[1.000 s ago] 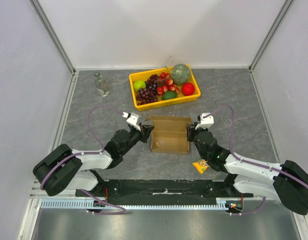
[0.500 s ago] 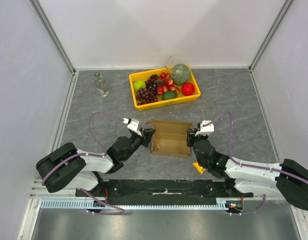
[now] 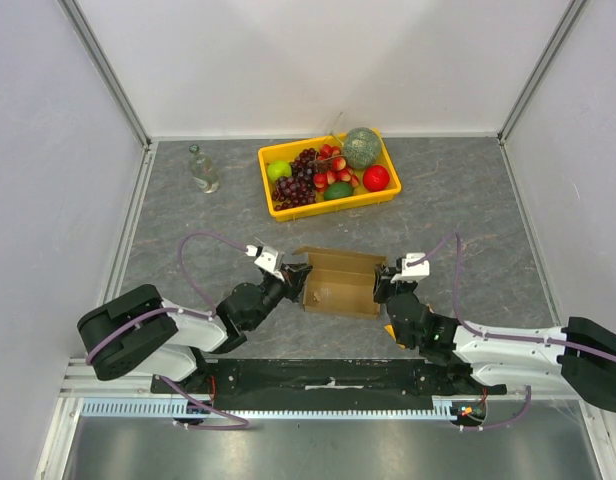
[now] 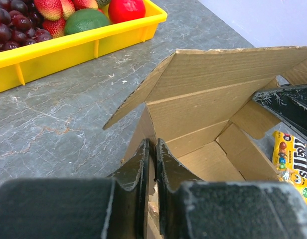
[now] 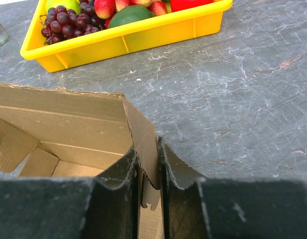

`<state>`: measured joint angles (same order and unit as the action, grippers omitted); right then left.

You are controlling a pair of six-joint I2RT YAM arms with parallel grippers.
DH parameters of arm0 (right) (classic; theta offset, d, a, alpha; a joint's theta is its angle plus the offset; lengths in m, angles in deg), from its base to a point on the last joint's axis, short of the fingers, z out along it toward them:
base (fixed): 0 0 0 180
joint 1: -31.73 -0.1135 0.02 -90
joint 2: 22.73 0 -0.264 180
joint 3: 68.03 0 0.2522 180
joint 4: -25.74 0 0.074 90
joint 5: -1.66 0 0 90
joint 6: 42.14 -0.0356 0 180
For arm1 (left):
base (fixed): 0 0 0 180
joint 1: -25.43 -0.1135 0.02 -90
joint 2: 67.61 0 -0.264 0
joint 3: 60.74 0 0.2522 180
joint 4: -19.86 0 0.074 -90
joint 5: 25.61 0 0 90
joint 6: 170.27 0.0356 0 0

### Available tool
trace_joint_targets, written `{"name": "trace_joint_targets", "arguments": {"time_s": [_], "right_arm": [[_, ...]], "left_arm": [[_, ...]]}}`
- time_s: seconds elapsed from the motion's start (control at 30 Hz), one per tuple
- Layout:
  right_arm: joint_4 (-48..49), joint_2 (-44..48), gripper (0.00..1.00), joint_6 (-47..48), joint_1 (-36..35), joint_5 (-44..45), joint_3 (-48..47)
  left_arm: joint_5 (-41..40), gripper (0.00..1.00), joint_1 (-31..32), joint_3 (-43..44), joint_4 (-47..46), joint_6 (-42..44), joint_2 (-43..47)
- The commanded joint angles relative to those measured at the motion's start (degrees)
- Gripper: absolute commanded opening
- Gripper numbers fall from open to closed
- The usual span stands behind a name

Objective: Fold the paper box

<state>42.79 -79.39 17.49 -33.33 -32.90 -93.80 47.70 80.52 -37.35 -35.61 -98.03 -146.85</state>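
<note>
Top external view: the paper box [image 3: 340,283] sits on the grey desk [image 3: 468,200] in the lower middle of the frame, between the two arms and well apart from the yellow tray [image 3: 323,209] of fruit [image 3: 313,175] above it. It is plain brown cardboard, partly raised, with its top open and its walls up. A clear bottle [image 3: 201,168] stands in the upper left of the frame.

The left claw [image 3: 300,272] meets the box's left end. In the left wrist view its two dark fingers [image 4: 143,164] are pressed together on the thin edge of that cardboard wall, so the left claw [image 4: 151,149] is closed and gripping the box. A long flap on the far side leans up and away from the interior.

The right claw [image 3: 380,283] meets the box's right end. In the right wrist view the right claw [image 5: 149,159] has a corner panel of the box [image 5: 69,124] pinched between its fingers. A yellow candy packet [image 4: 289,164] lies on the desk just beside the box, at the right edge of the left wrist view.
</note>
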Motion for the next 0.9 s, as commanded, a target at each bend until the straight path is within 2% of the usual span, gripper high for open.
{"name": "trace_joint_targets", "arguments": {"time_s": [0.0,0.13,0.73,0.87], "right_arm": [[1.37,1.47,0.24,-4.26,-2.79,-1.04,0.76],[-1.18,3.31,0.24,-5.4,-4.02,-0.51,1.11],[-10.94,6.65,0.25,-10.76,-11.23,3.09,1.38],[-15.59,7.62,0.32,-12.87,-13.69,3.8,0.59]], "left_arm": [[3.16,0.13,3.0,-0.75,-2.57,-2.28,-1.53],[2.8,0.12,4.23,-2.5,-5.38,-2.98,-2.5],[1.4,0.12,6.96,-5.06,-4.77,-3.78,-2.85],[-0.09,0.12,8.01,-6.02,-4.16,-3.07,-2.32]]}}
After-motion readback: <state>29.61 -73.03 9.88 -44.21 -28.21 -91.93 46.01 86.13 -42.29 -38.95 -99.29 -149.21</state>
